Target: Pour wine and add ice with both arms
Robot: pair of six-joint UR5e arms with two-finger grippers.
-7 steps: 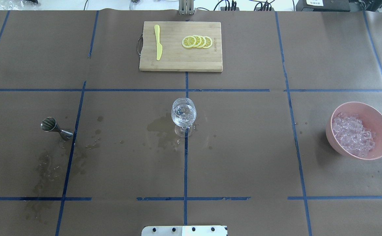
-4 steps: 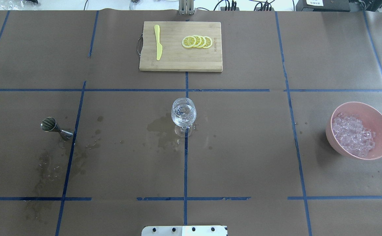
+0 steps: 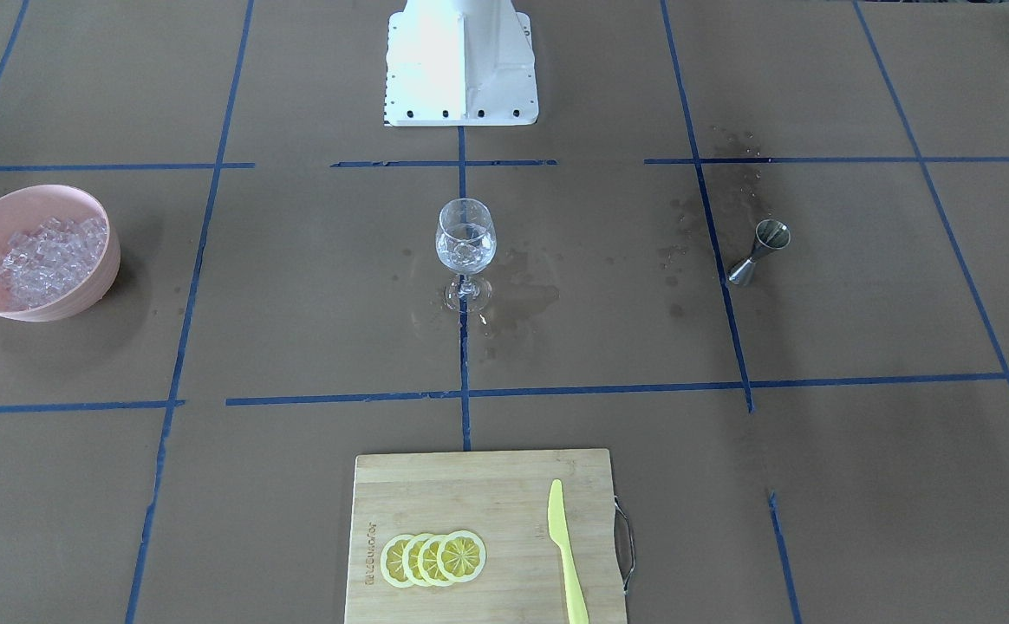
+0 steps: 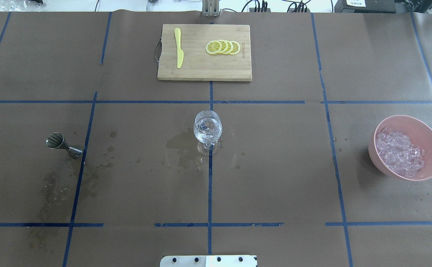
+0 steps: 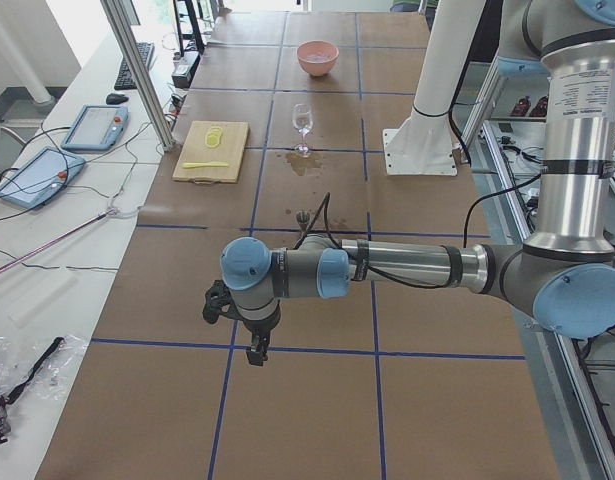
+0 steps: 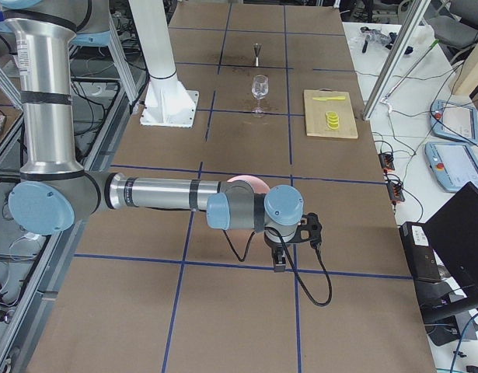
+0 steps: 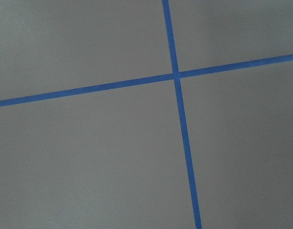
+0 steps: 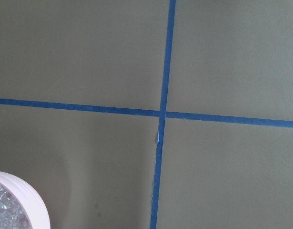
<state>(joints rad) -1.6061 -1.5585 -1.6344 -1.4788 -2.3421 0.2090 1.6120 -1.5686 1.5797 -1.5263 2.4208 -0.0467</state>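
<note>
Brown taped table (image 4: 275, 167) | black left gripper (image 5: 255, 352), right gripper (image 6: 279, 260) well apart from clear stemmed wine glass (image 4: 208, 128), jaws: can't tell | approach slow, it's tippy

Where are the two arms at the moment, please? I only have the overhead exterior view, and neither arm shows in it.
Observer: The left arm stretches out low beyond the jigger, outside your frame.
Operator: Which way does its gripper face?
Observer: The left gripper points straight down, near a blue tape crossing. I cannot tell whether it is open.
Operator: And the right side?
Observer: The right arm reaches out low at the opposite end, with the right gripper also pointing down. The rim of the pink bowl shows in a corner of the right wrist camera.
</note>
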